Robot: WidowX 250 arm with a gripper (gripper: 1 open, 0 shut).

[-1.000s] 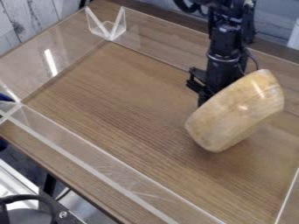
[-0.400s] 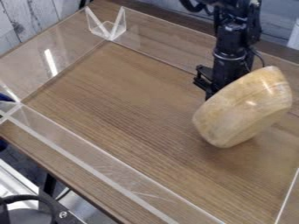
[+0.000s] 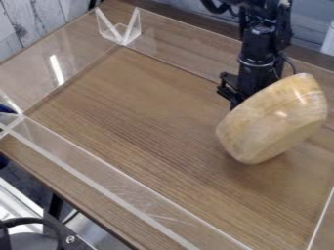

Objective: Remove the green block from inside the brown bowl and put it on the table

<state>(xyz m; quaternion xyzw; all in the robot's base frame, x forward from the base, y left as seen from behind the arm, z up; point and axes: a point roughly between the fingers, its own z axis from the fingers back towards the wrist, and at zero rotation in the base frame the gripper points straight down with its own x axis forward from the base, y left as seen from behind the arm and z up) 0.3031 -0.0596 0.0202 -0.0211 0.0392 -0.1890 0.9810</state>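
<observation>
The brown bowl (image 3: pixel 271 119) is tipped on its side at the right of the table (image 3: pixel 131 107), its rounded underside facing the camera and its inside turned away. My gripper (image 3: pixel 232 92) comes down from the black arm at the bowl's upper left edge and is shut on the rim there, with the fingertips mostly hidden behind the wood. The green block is hidden; no green shows anywhere in this view.
Low clear acrylic walls (image 3: pixel 78 161) run along the table's front and left edges. A clear angled bracket (image 3: pixel 117 25) stands at the back left corner. White planks lie beyond the far left side.
The gripper and the tipped bowl have shifted a little to the right and slightly upward together over the last second. In the last half second they have barely moved.
</observation>
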